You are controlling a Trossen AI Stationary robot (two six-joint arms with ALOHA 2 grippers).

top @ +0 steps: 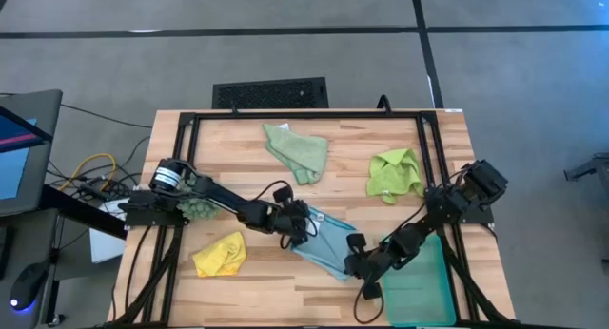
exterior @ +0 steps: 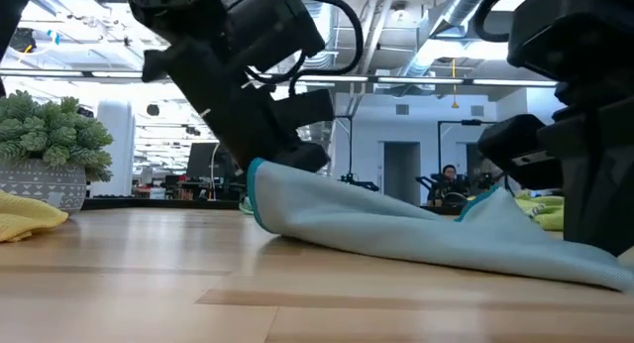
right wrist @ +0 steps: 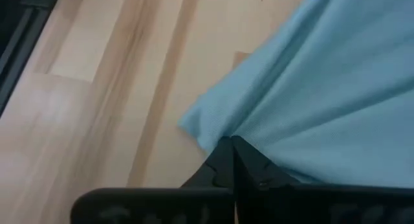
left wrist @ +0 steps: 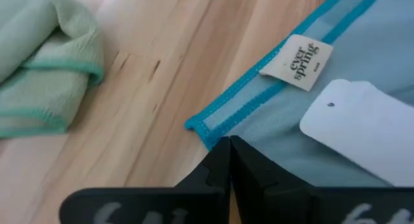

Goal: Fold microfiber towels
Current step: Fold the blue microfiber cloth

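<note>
The light blue towel (top: 328,241) lies spread in the middle of the table, a brand label (left wrist: 298,62) and a white tag (left wrist: 362,130) near one corner. My left gripper (top: 304,226) is shut on its left corner. My right gripper (top: 354,262) is shut on its near right corner. The pale sage green towel (top: 297,150) lies crumpled at the far middle, the lime green towel (top: 395,174) at the far right and the yellow towel (top: 221,255) at the near left. All three rest on the wood, untouched. My left gripper pinches the towel's hemmed corner (left wrist: 202,128) next to the brand label between its two fingers, coming slanting down from the table's left. That corner (exterior: 256,174) is raised off the wood, and the cloth slopes down from it onto the table. My right gripper pinches a corner (right wrist: 202,132) of the blue towel between its two fingers, slanting down from the table's right. One layer or several, I cannot tell. The cloth rises a little at the hold (exterior: 490,196) and the rest lies on the table.
A teal tray (top: 423,286) sits at the near right corner, on the near side of my right arm. A dark-green fuzzy clump (top: 197,205) lies by my left arm's base. A black frame (top: 304,114) runs along the far and side edges. Bare wood (top: 285,286) shows near the front.
</note>
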